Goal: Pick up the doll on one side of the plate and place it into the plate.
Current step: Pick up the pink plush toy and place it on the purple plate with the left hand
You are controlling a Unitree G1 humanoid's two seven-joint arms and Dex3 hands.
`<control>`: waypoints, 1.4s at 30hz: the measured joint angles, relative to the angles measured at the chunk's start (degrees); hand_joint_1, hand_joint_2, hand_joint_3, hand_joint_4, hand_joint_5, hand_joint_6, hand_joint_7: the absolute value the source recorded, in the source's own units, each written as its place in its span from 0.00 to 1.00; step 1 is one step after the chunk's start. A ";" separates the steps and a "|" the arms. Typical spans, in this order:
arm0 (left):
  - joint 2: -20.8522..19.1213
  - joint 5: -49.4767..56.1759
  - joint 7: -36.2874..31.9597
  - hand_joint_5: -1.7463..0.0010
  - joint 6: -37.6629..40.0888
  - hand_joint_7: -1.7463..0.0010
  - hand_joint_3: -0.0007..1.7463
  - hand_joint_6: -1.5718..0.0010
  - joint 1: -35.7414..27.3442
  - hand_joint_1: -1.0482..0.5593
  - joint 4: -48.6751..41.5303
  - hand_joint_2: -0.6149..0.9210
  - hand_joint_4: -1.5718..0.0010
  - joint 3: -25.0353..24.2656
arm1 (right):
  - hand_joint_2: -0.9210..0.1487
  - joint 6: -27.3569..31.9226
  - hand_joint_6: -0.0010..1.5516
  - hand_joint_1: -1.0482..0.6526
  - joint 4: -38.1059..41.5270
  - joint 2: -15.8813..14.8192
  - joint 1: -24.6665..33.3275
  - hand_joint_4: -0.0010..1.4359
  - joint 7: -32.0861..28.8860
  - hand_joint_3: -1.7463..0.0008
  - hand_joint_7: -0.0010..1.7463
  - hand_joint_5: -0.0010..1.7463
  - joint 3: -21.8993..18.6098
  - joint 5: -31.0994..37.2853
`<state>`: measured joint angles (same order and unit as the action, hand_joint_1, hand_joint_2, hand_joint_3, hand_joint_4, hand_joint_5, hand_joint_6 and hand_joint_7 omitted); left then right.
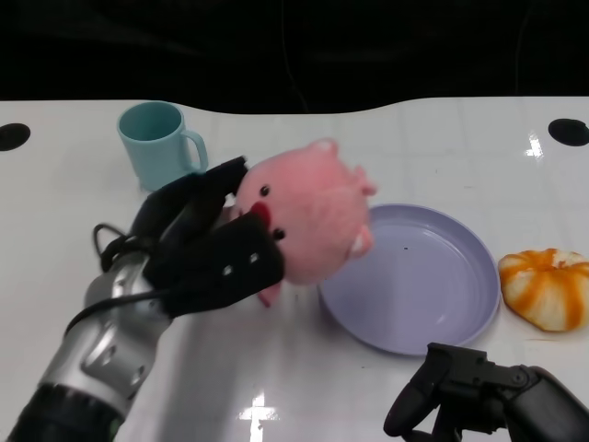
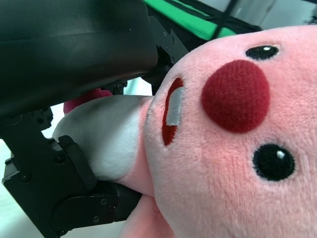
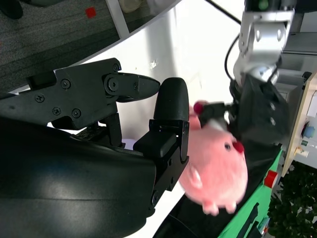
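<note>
A pink plush doll with black eyes and a red nose is lifted off the table, and my left hand grips it from the left. It hangs over the left rim of the lavender plate. In the left wrist view the doll's face fills the picture, with black fingers pressed against it. The right wrist view shows the doll held by my left hand. My right hand is raised above the table's front, right of centre, fingers closed, holding nothing.
A teal mug stands at the back left, behind my left hand. An orange-and-white pumpkin plush lies just right of the plate. The white table ends at a dark back edge.
</note>
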<state>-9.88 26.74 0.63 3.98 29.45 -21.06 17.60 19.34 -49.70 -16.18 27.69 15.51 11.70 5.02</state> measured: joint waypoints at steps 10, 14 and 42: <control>6.75 1.97 1.02 0.00 3.64 0.00 0.78 0.49 7.61 0.53 -2.94 0.63 0.36 4.07 | 0.00 0.29 0.38 0.47 -0.41 0.13 0.06 0.46 -0.22 0.80 0.74 0.90 1.20 0.12; 8.96 2.54 1.02 0.00 5.15 0.00 0.78 0.49 8.25 0.52 -3.82 0.62 0.36 5.31 | 0.00 0.28 0.38 0.47 -0.77 0.13 0.94 0.46 -0.40 0.80 0.74 0.90 1.27 0.25; 13.04 9.64 13.24 0.84 11.92 1.00 0.17 0.86 18.73 0.17 -16.41 1.00 0.98 17.19 | 0.00 0.16 0.38 0.47 -2.71 0.28 2.53 0.46 -0.61 0.79 0.75 0.91 1.79 1.42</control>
<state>3.17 36.38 13.87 15.90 48.18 -37.47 34.79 19.50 -52.41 -15.90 30.22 14.91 13.49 6.44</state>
